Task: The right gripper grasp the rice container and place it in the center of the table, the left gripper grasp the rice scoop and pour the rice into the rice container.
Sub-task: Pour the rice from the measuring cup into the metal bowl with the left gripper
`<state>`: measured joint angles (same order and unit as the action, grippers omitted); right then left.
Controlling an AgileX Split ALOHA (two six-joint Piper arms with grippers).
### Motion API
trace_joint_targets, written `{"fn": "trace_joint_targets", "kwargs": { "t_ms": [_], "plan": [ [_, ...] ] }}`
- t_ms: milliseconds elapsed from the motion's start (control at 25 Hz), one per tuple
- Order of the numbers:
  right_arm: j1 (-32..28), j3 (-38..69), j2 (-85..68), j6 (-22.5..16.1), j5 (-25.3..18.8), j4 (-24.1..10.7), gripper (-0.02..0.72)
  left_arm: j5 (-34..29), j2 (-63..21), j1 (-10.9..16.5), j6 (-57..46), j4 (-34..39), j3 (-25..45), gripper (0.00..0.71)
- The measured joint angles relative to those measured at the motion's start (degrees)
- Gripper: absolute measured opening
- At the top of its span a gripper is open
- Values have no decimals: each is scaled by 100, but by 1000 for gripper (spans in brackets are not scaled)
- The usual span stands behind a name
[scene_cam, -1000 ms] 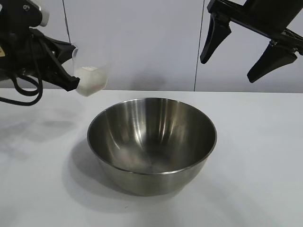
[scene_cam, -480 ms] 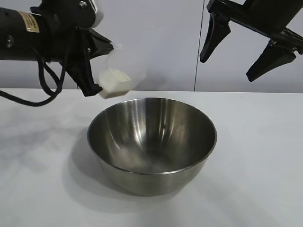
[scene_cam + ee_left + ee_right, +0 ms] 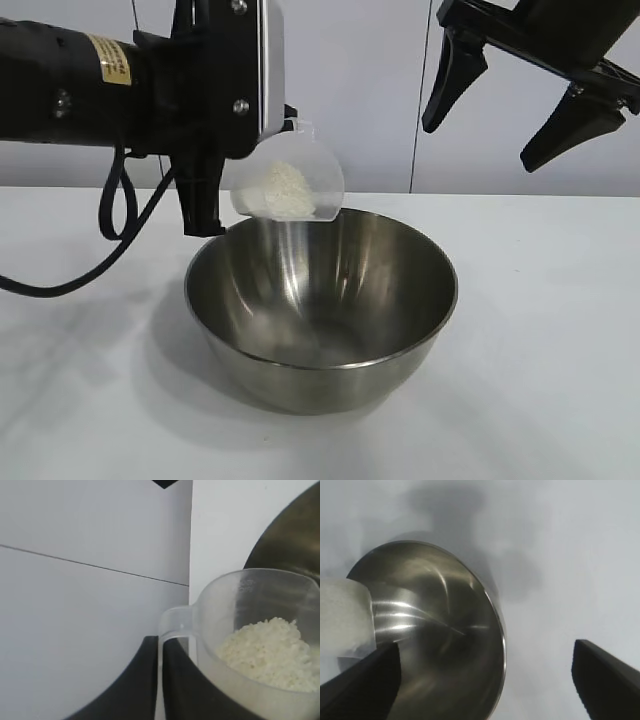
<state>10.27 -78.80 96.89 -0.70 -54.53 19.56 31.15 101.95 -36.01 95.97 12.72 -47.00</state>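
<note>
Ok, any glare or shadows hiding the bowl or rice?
Exterior view: bowl shows bright streaks inside and a soft shadow at its left; rice reads clearly. Right wrist view: glare arcs on the bowl wall. Left wrist view: rice sharp, evenly lit.

The left claw is mostly hidden behind its wrist housing — the rice scoop handle too.

My left gripper has swung in from nine o'clock, carrying the rice scoop over the rice container's ten o'clock rim. The scoop now tips on its side, the rice piled toward its mouth.
</note>
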Motion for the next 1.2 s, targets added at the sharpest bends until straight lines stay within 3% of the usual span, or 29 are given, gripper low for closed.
{"fn": "trace_joint_targets", "kwargs": {
  "t_ms": [200,760,1200],
  "plan": [
    [0,0,0,70,-50,0,643,39,64,-4,692,269,-93,12],
    [0,0,0,205,-118,-6,643,-121,64,-4,782,1654,-245,12],
    [0,0,0,224,-123,-92,643,-160,64,-4,789,1758,-256,12]
  ]
}}
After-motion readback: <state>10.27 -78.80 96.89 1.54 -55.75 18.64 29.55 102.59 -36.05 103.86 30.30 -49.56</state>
